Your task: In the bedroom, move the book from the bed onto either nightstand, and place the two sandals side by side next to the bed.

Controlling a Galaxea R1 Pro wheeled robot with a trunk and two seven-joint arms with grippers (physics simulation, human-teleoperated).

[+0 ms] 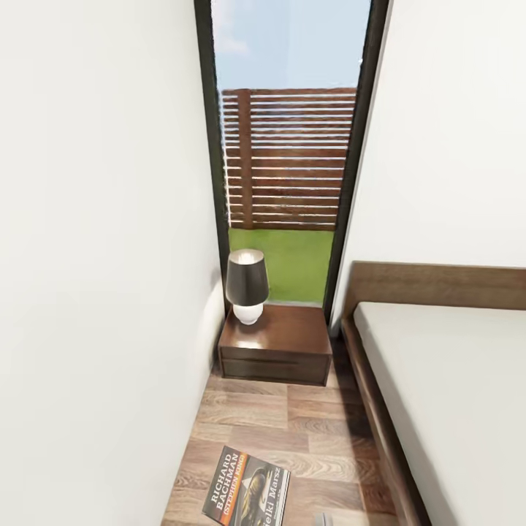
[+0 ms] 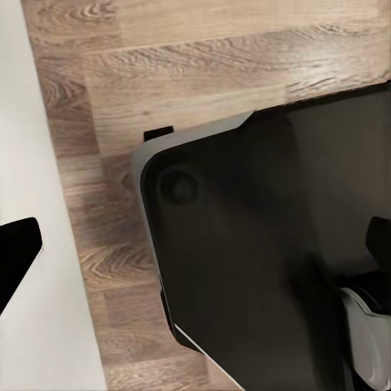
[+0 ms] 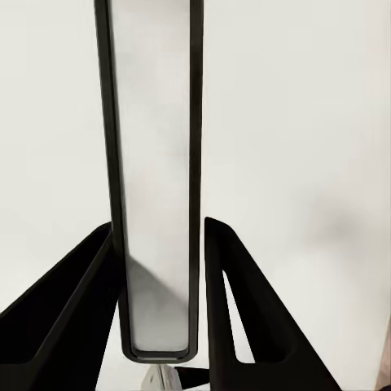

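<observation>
The book is off the bed but not yet on a nightstand, so I judge the first part about half done. The sandal part remains, as far as these views tell.

The small dark paperback book with the orange band and white lettering [image 1: 246, 488] lies flat on the brown wood-plank floor [image 1: 292, 431]. It sits in the narrow aisle between the white wall [image 1: 95, 256] and the low dark-framed bed with the pale-grey mattress [image 1: 453, 394]. The low reddish-brown wooden nightstand [image 1: 276, 352] stands at the aisle's far end, well apart from the book, with a dark-shaded lamp [image 1: 246, 285] on its left part.

In the right wrist view the right gripper [image 3: 159, 277] does not hold the book [image 3: 155, 163]. The left gripper [image 2: 195, 244] is spread wide and empty above the floor.

The book lies cover up. Its long axis appears to run across the aisle, from the wall side toward the bed. The tops of its letters face the wall, and its near side is cut off in the head view.
</observation>
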